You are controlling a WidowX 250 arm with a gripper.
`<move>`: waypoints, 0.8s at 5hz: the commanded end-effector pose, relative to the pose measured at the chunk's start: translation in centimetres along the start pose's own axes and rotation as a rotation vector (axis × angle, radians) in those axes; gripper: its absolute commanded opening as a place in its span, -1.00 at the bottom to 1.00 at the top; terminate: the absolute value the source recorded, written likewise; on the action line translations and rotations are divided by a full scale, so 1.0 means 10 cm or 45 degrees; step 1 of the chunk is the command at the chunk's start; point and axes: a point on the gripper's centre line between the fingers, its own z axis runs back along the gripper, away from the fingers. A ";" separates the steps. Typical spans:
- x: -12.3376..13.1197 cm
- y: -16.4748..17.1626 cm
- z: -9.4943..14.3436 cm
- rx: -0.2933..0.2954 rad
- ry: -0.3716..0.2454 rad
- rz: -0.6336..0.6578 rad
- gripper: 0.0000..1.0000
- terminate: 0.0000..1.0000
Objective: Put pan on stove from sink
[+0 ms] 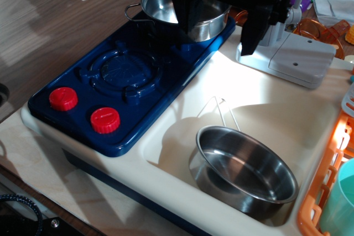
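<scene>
A black robot gripper [221, 29] hangs at the top of the view, its two dark fingers [251, 31] pointing downward and spread apart, with nothing held between them. Directly behind and below its left finger sits a deep steel pot [166, 4] with small side handles, standing on the far burner of the stove [83, 100]. The stove is a dark blue toy cooktop stretching away from the gripper toward the lower left, with a bare raised burner ring [123, 73] in its middle and two red knobs [63, 98] at its near end. Just to the right of the gripper is a grey faucet base [301, 59]. Below the gripper, well apart from it, lies the cream-white sink [243, 95]. The pan [246, 169], shallow, round and shiny, rests tilted in the sink's near right corner, its thin wire loop handle [218, 111] pointing back up toward the gripper. An orange dish rack [326, 192] borders the sink on the right edge, holding a pale teal cup [342, 203].
</scene>
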 end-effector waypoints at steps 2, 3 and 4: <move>-0.20 -0.22 0.05 0.085 -0.036 0.171 1.00 -1.00; -0.40 -0.33 0.09 0.117 -0.011 0.309 1.00 -1.00; -0.54 -0.37 0.00 0.097 0.049 0.447 1.00 -1.00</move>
